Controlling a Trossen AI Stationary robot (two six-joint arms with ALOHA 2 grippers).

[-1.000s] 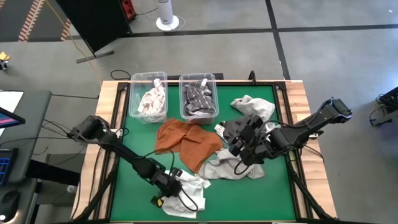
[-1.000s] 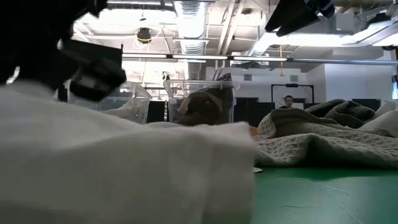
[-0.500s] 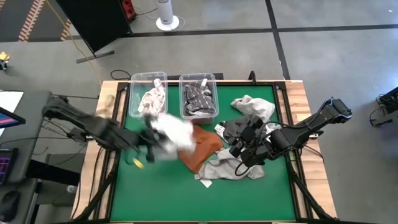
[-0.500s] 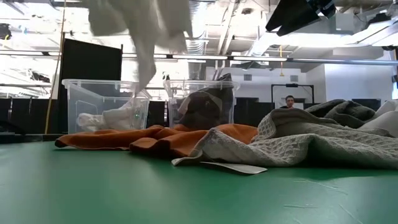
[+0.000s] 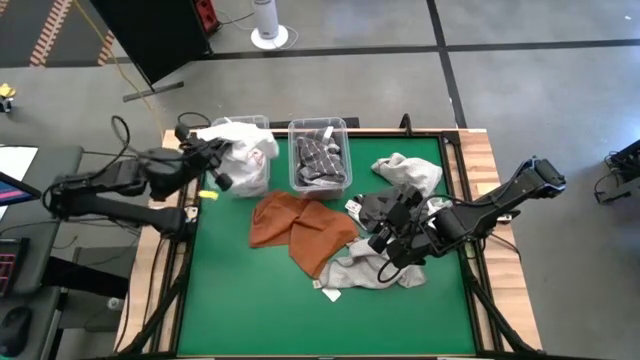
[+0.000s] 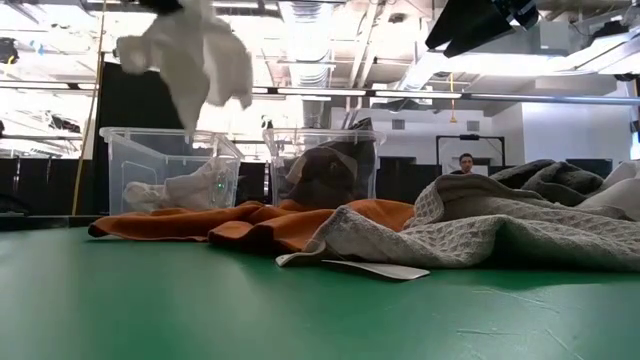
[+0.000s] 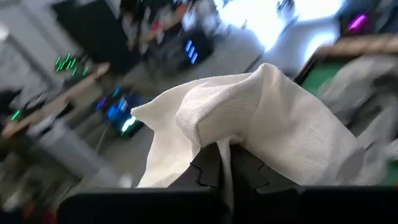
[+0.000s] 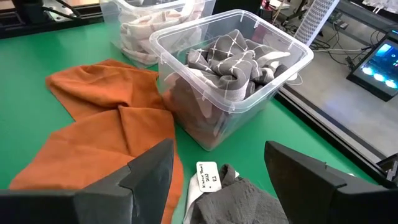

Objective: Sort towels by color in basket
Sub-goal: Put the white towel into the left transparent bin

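A: Gripping a white towel [image 5: 240, 145], the left gripper [image 5: 213, 160] sits at the upper left of the high view, above the left clear plastic bin [image 5: 222, 124]; its fingers [image 7: 205, 167] pinch the woven cloth, which bunches in soft folds.

B: Which way does it run?

A: In the low view it hangs downward from the frame's top left [image 6: 195, 55], long axis near vertical.

B: The rest?

A: Centre frame, a grey grid-patterned towel [image 5: 320, 158] fills the right bin [image 5: 318, 125]. A rust-orange towel [image 5: 300, 225] lies crumpled flat on the green table [image 5: 240, 290]. The right gripper [image 5: 390, 232], fingers spread, hovers over a waffle-textured light grey towel [image 5: 365, 268] right of centre.
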